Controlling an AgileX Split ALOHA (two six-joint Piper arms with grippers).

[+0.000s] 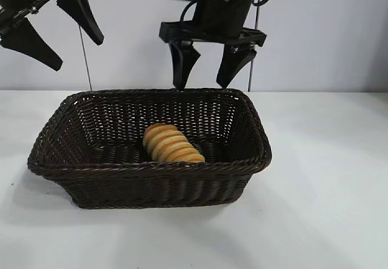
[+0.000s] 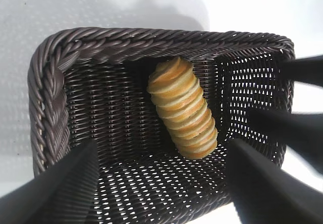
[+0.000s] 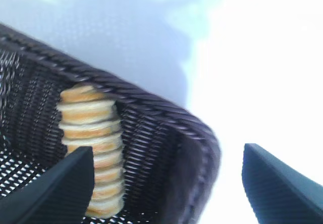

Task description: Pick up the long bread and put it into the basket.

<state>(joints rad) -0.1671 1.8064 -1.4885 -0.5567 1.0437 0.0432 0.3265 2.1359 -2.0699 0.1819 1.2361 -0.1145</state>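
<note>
Two grippers hang above the table in the exterior view, and neither has hold of anything. The right gripper [image 1: 209, 68] is just behind the far rim of the basket [image 1: 151, 167], fingers spread wide and empty; the left gripper [image 1: 57, 29], also spread and empty, sits up at the top left corner, its arm cut off by the frame. The long bread [image 1: 171, 144] lies on the basket floor, right of centre — so by my reading the placing is done and only the retreat remains. The next move calls for lifting the right arm clear without clipping the wicker rim.

From the left wrist view, the loaf rests diagonally inside the basket, touching nothing but the weave, with the left fingertips [image 2: 65, 188] dark at the edges.

From the right wrist view, the bread shows partly hidden behind one fingertip [image 3: 60, 188] — its lower end can be made out.
</note>
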